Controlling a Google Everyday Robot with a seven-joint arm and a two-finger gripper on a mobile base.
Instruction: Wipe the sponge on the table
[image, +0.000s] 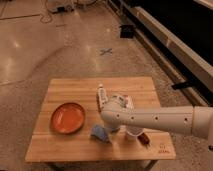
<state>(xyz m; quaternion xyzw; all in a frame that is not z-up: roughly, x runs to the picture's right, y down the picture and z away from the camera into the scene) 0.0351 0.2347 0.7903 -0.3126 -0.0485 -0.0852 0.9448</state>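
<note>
The sponge (99, 133) is seen low at the table (60, 147), just beside the orange plate (67, 118), where bare wood is left for wiping. The gripper (110, 126) is held down at its right edge; whether it is clasped cannot be told

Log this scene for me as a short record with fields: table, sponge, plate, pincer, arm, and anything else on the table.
table: light wood planks, small dark logo at the near right corner
sponge: blue, just right of the plate
plate: orange, on the left half
pincer: below the arm's end, right at the sponge; contact unclear
arm: white, reaching in from the right
other: white tube behind the arm's end
</note>
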